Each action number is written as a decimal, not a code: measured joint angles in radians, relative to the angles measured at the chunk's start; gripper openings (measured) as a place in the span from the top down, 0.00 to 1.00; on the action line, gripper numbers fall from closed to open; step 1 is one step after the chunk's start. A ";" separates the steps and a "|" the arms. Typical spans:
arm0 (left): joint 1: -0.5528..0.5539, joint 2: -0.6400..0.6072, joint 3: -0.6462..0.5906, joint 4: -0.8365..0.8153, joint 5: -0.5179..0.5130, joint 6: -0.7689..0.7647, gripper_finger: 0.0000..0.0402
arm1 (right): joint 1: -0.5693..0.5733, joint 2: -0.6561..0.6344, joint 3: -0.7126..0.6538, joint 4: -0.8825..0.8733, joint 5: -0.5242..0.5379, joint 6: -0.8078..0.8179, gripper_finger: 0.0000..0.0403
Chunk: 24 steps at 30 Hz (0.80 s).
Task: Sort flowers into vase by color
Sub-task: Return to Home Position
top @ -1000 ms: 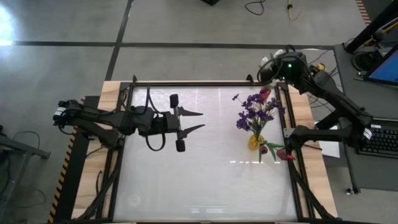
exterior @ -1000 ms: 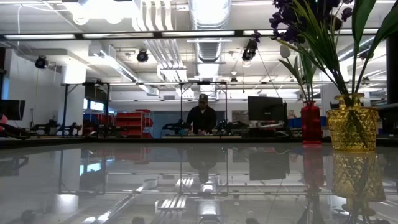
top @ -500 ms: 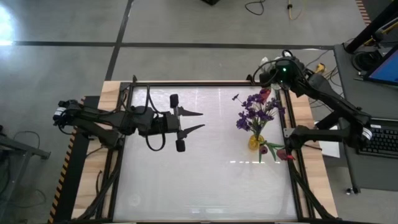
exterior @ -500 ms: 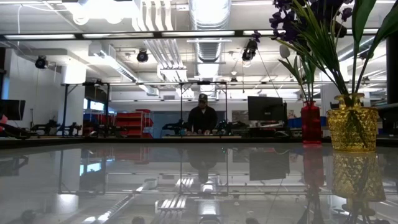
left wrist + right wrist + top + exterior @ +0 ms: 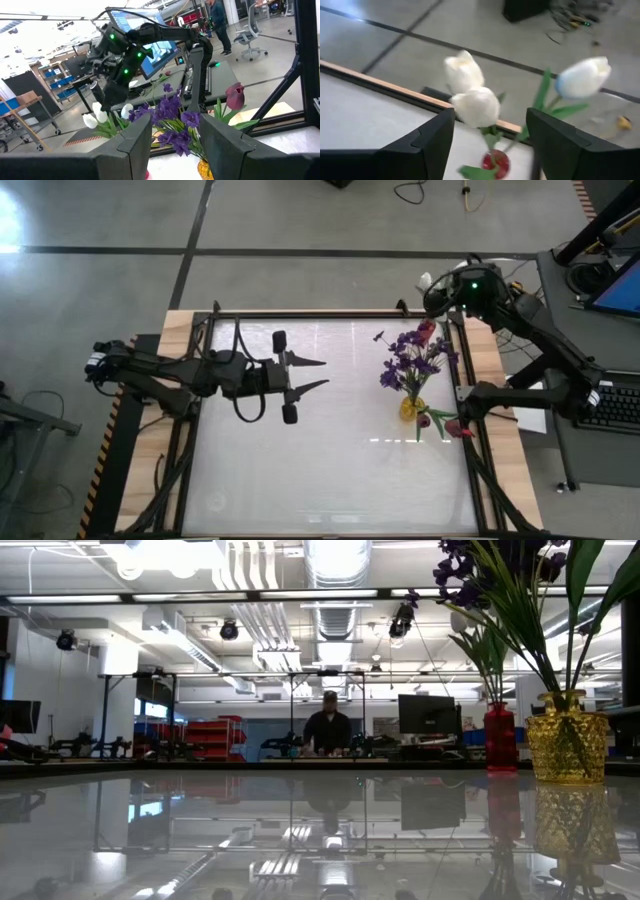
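Note:
A red vase (image 5: 499, 738) stands at the table's far right with white tulip flowers (image 5: 472, 105) upright in it. Nearer on the right, a yellow vase (image 5: 410, 408) holds purple blossoms (image 5: 408, 355), with dark red buds (image 5: 464, 430) beside them. My right gripper (image 5: 490, 114) is open, above and just beyond the red vase (image 5: 495, 162); the white buds show past its fingers. My left gripper (image 5: 325, 374) hovers open and level over the table's middle left, pointing at the vases (image 5: 205, 170).
A black frame rail (image 5: 465, 395) and wooden strips border the glossy table top (image 5: 330, 470). A desk with a keyboard (image 5: 615, 405) stands off the table's right side. A person (image 5: 325, 725) is far back in the room.
My right hand has drawn back a little from the red vase, toward the table's far right corner. The flowers and vases stand as before.

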 joint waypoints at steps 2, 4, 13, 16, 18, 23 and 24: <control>0.000 -0.002 0.000 0.000 0.000 0.000 0.63 | 0.000 -0.007 0.019 0.016 -0.039 -0.019 0.39; 0.000 -0.010 0.000 -0.002 0.000 0.000 0.63 | 0.001 -0.021 0.031 0.055 -0.082 -0.039 0.37; 0.000 -0.070 0.000 -0.101 0.000 -0.057 0.63 | 0.115 -0.131 -0.024 0.353 -0.337 -0.074 0.37; 0.000 -0.081 -0.003 -0.107 0.000 -0.081 0.63 | 0.185 -0.144 -0.053 0.413 -0.356 -0.078 0.40; 0.000 -0.090 -0.021 -0.113 0.000 -0.093 0.63 | 0.238 -0.147 -0.079 0.446 -0.363 -0.089 0.42; 0.000 -0.125 -0.080 -0.095 -0.002 -0.129 0.63 | 0.382 -0.149 -0.130 0.558 -0.420 -0.091 0.44; 0.000 -0.136 -0.092 -0.091 -0.002 -0.136 0.63 | 0.412 -0.151 -0.137 0.584 -0.433 -0.091 0.45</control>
